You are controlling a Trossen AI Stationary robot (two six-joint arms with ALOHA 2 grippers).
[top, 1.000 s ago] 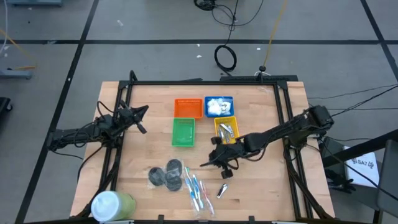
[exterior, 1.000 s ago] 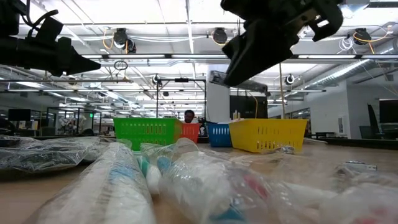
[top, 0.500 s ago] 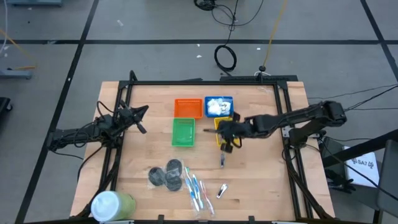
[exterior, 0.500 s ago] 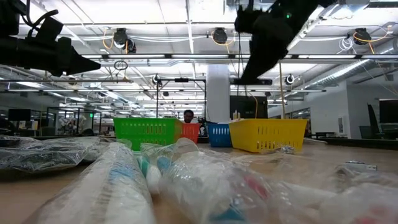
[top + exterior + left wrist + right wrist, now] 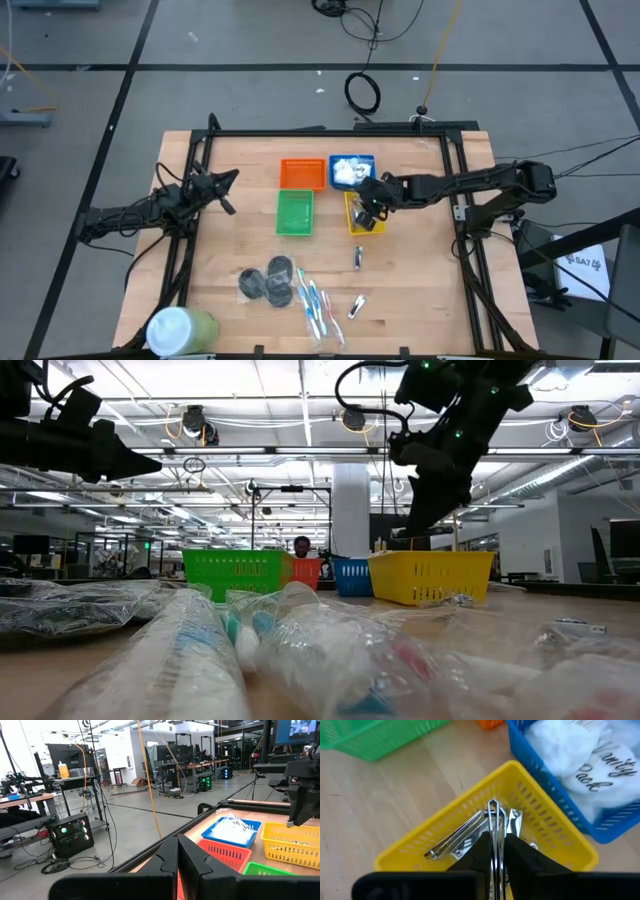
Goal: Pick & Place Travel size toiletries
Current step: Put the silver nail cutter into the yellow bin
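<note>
My right gripper [image 5: 368,210] hangs over the yellow basket [image 5: 364,226] and is shut on a silver clipper [image 5: 493,817]. More clippers [image 5: 455,840] lie inside that basket. Two others lie flat on the table, one [image 5: 358,258] near the basket and one [image 5: 357,305] nearer the front. White packets [image 5: 350,170] fill the blue basket. Dark discs [image 5: 266,281] and toothbrushes [image 5: 315,305] lie at the near edge. My left gripper [image 5: 229,191] waits shut at the table's left, above the wood. My right gripper pinches the silver clipper between its two fingers [image 5: 481,847], coming from above and pointing down. The clipper's free end [image 5: 492,804] sticks out past the fingertips, along the fingers. It is lifted clear above the yellow basket's inside.
An orange basket [image 5: 302,174] and a green basket [image 5: 295,212] stand left of the blue and yellow ones. A big white-and-green tub [image 5: 181,328] stands at the near left corner. Bare wood lies between the baskets and the near-edge items.
My right gripper has moved from low over the table's middle, toward the far edge, to above the yellow basket, carrying a clipper. A second clipper that it left behind now shows on the wood below the basket. The left arm kept still.
</note>
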